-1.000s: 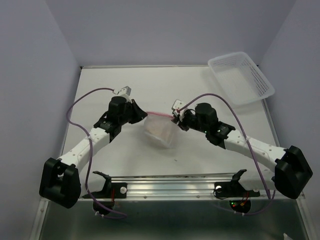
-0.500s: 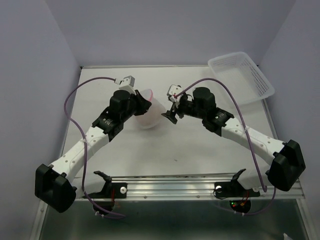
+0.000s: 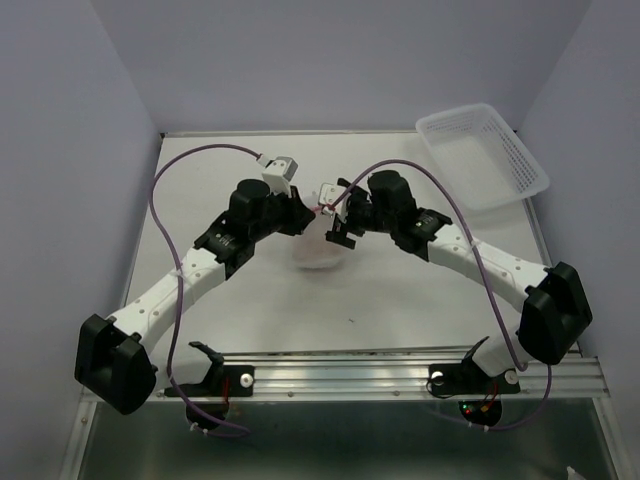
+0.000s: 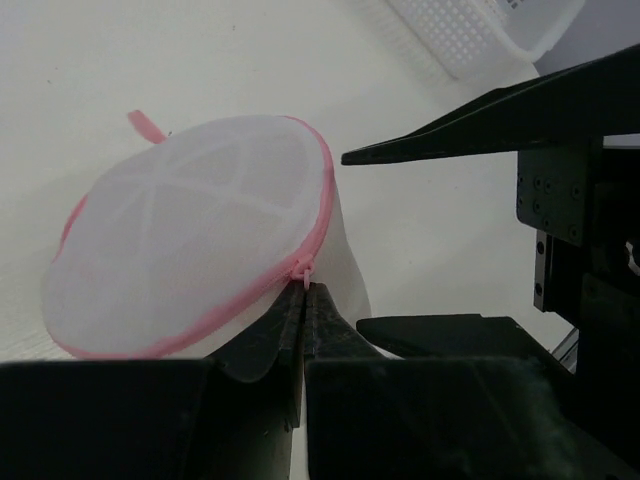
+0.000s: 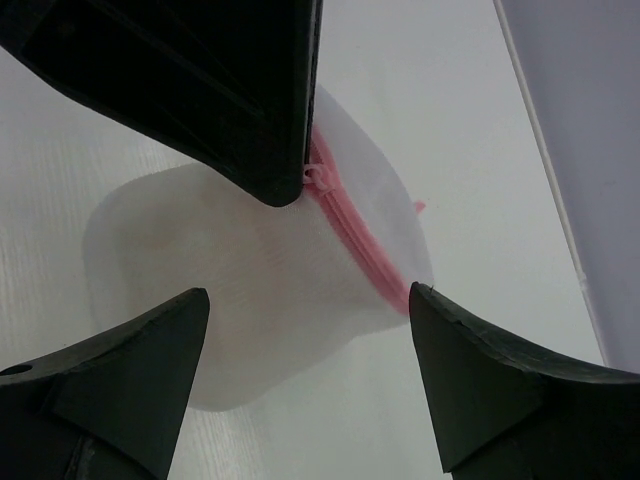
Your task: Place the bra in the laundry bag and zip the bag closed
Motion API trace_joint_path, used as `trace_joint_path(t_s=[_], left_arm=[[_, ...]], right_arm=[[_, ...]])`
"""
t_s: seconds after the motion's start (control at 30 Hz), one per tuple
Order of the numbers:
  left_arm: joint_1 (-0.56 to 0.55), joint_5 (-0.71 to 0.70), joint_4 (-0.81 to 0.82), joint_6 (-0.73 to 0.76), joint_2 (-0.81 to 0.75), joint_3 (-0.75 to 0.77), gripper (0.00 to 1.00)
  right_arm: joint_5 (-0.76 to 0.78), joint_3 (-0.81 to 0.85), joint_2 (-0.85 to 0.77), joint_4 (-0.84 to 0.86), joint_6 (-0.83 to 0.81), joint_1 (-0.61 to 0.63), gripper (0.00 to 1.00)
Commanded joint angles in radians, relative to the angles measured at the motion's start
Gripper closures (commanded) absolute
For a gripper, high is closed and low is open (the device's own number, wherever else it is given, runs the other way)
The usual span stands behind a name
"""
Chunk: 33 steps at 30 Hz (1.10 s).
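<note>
In the top view the arms cover most of the bag [image 3: 322, 256], which hangs mid-frame above the worktop [image 3: 400, 300]. The bra [image 5: 185, 245] is hard to make out, showing only as a faint peach tint through the mesh. The bag is a white, rounded pouch with a pink zip rim, its round lid tilted toward the lower left in the left wrist view. The left claw [image 4: 305, 290] is pressed together, pinching the bag's rim at the zip pull [image 5: 318, 178]. The right claw [image 5: 310, 290] is spread wide either side of the bag.

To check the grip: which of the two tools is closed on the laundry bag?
The left tool, pinched shut on the laundry bag at its pink rim; the right tool stands open, holding nothing.
</note>
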Motion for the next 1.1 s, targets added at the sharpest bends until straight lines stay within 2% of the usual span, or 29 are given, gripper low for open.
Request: trace_joint_path(t_s=[0.0,0.3,0.57,0.6,0.63,0.7,0.73,0.83,0.93,1.07], left_arm=[[-0.005,0.076,0.097,0.122,-0.020,-0.025,1.00],[-0.005,0.139,0.126,0.158,-0.007,-0.053,1.00],[-0.005,0.156,0.137,0.133,-0.002,-0.053,1.00],[-0.005,0.157,0.137,0.133,-0.003,-0.054,1.00],[-0.005,0.154,0.137,0.130,-0.003,-0.056,1.00],[-0.007,0.147,0.136,0.128,-0.002,-0.062,1.00],[-0.005,0.141,0.134,0.125,0.001,-0.065,1.00],[-0.005,0.099,0.137,0.095,0.000,-0.086,1.00],[-0.002,0.033,0.160,0.052,-0.017,-0.123,1.00],[0.036,-0.030,0.133,0.012,-0.013,-0.162,1.00]], right_arm=[[-0.017,0.061,0.014,-0.065,-0.095,0.001,0.13],[-0.045,0.094,0.039,-0.111,-0.111,0.001,0.14],[-0.053,0.144,0.099,-0.108,-0.066,0.001,0.27],[-0.051,0.152,0.116,-0.110,-0.060,0.001,0.32],[-0.050,0.166,0.120,-0.110,-0.054,0.001,0.44],[-0.045,0.175,0.126,-0.107,-0.049,0.001,0.62],[-0.037,0.177,0.123,-0.105,-0.057,0.001,0.74],[-0.007,0.141,0.094,-0.076,-0.075,0.001,0.84],[0.028,0.108,0.062,-0.050,-0.083,0.001,0.90],[0.044,0.065,0.030,-0.041,-0.089,0.001,0.92]])
